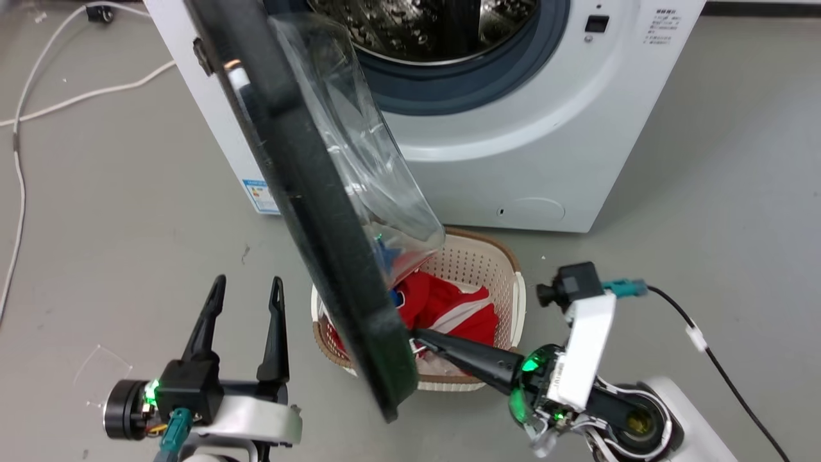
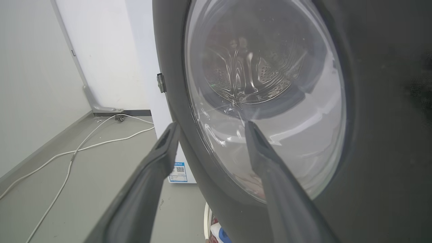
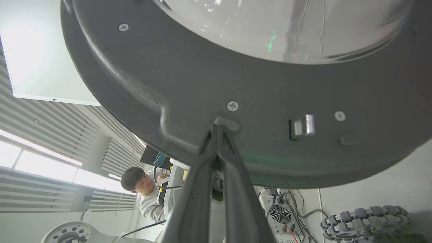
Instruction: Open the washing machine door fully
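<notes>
Door (image 1: 308, 192) ajar, inner rim against closed tips of right tool (image 1: 417, 335).

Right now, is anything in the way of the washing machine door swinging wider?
Possibly the left gripper: it stands open on the outer side of the washing machine door, the side it must swing toward. The right gripper, shut, touches its inner rim.

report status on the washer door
Left gripper open, empty. Right gripper shut, tips on inner face of door. Door partly open. Laundry basket below.
</notes>
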You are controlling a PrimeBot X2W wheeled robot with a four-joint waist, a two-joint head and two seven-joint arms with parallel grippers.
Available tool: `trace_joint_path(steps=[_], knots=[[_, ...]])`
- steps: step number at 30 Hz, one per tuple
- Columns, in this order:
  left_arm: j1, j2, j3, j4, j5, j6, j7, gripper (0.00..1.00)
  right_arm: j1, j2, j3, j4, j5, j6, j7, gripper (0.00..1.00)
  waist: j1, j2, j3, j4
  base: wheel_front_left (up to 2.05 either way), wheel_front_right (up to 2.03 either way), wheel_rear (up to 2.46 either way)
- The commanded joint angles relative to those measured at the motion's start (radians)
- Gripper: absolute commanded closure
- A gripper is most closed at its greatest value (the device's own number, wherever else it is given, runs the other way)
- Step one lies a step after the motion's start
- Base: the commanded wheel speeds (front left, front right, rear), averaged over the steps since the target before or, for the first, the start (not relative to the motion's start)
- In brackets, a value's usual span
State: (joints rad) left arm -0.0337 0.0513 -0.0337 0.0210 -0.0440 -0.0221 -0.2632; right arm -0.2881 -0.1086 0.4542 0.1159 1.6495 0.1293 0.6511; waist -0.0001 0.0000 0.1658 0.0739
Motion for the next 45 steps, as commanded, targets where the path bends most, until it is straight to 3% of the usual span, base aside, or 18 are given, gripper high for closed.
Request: trace_joint_path(steps=[1,8,15,23,25,28,34,40,41,42,43,44,45], knots=[[0.02,-0.001,-0.001,0.004,0.001,0.007,-0.002,0.0,0.026,-0.001,-0.015,0.007,0.004,0.003,-0.017,1.0,0.0001,0.0,-0.021,-0.005,0.0,0.0,0.0],[0.061,-0.001,0.0,0.014,0.007,0.011,-0.002,0.0,0.092,-0.012,-0.098,-0.021,-0.017,0.003,-0.121,1.0,0.0001,0.0,-0.083,-0.024,0.0,0.0,0.0],[0.104,-0.001,-0.003,0.021,0.014,0.017,-0.002,0.0,0.17,-0.02,-0.205,-0.071,-0.185,0.003,-0.408,1.0,0.0001,0.0,-0.151,-0.034,0.0,0.0,0.0],[0.133,-0.001,0.003,0.011,0.019,0.024,-0.002,0.0,0.226,-0.11,-0.181,-0.103,-0.604,0.003,-0.832,1.0,0.0001,0.0,-0.18,-0.044,0.0,0.0,0.0],[0.137,-0.001,0.005,0.008,0.019,0.024,-0.002,0.0,0.238,-0.123,-0.18,-0.09,-0.71,0.003,-0.889,1.0,0.0001,0.0,-0.185,-0.048,0.0,0.0,0.0],[0.147,-0.001,0.007,0.006,0.02,0.026,-0.002,0.0,0.254,-0.11,-0.232,-0.079,-0.879,0.002,-0.914,1.0,0.0001,0.0,-0.19,-0.053,0.0,0.0,0.0],[0.147,-0.001,0.008,0.003,0.021,0.028,-0.002,0.0,0.317,-0.029,-0.361,-0.199,-1.336,0.002,-0.916,1.0,0.0001,0.0,-0.192,-0.059,0.0,0.0,0.0],[0.151,-0.001,0.008,0.001,0.018,0.027,-0.002,0.0,0.411,0.045,-0.426,-0.227,-1.485,0.001,-0.916,1.0,0.0001,0.0,-0.194,-0.065,0.0,0.0,0.0],[0.151,-0.001,0.008,0.001,0.018,0.028,-0.002,0.0,0.426,0.049,-0.434,-0.221,-1.497,0.001,-0.916,0.96,0.0001,0.0,-0.195,-0.066,0.0,0.0,0.0],[0.152,-0.001,0.007,0.001,0.018,0.028,-0.002,0.0,0.435,0.052,-0.442,-0.221,-1.513,0.001,-0.916,0.72,0.0001,0.0,-0.195,-0.067,0.0,0.0,0.0],[0.152,-0.001,0.008,0.001,0.018,0.028,-0.002,0.0,0.44,0.053,-0.447,-0.226,-1.536,0.001,-0.916,0.13,0.0001,0.0,-0.195,-0.068,0.0,0.0,0.0],[0.152,-0.001,0.007,0.001,0.019,0.029,-0.002,0.0,0.448,0.056,-0.449,-0.233,-1.562,0.001,-0.916,0.0,0.0001,0.0,-0.195,-0.068,0.0,0.0,0.0],[0.152,-0.001,0.008,0.0,0.02,0.029,-0.002,0.0,0.455,0.058,-0.455,-0.238,-1.581,0.001,-0.916,0.0,0.0001,0.0,-0.195,-0.069,0.0,0.0,0.0]])
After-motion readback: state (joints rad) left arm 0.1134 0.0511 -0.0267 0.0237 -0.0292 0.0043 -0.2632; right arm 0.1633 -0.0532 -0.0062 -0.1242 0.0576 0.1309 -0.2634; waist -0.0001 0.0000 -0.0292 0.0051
